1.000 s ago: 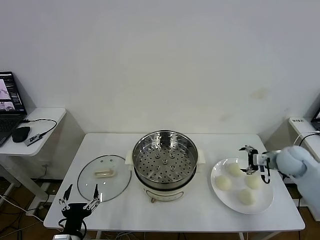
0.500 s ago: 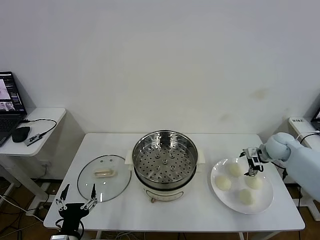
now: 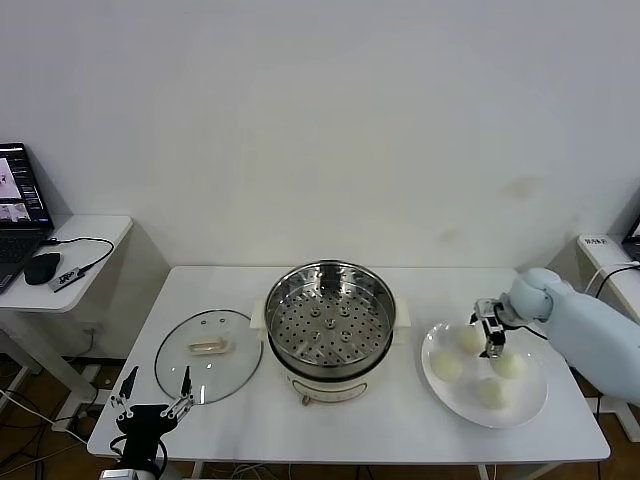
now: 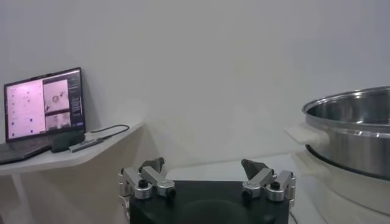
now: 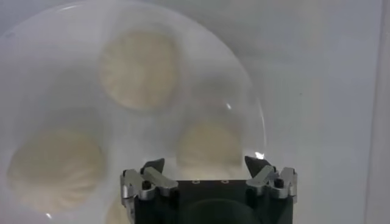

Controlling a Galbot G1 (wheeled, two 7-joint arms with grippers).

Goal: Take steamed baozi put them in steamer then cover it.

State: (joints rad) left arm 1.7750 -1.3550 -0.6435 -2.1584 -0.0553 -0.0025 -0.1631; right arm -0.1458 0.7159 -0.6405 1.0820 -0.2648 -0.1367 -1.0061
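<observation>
Cream-white steamed baozi (image 3: 468, 338) sit on a flat white plate (image 3: 530, 400) in the lower right of the head view, four buns in all, none yet in the steamer (image 3: 330, 318) at the centre of the frame. The steamer stands open, its perforated tray bare. The cover (image 3: 208, 354), a clear glass lid with a white handle, lies flat on the table (image 3: 400, 425) at lower left, beside the pot.

The right gripper (image 3: 490, 326) hovers over the plate with its fingers spread apart and nothing between them. In the head view it sits just right of the upper-left bun and above the gap between buns. In the right wrist view, one bun (image 5: 209, 146) lies roughly between the two fingertips and slightly past them, low in the centre of the frame; the others lie to the upper left and far left. Contact does not appear made yet.

The risks, as a judgement: the buns are soft and sit close together, so a descending finger may dent a neighbour or push the target across the smooth plate. Closing too hard may crush it; too lightly, and it may slip on the way to the pot.

The left gripper (image 3: 155, 400) waits at the bottom left, off the table's front edge, fingers open and empty.
</observation>
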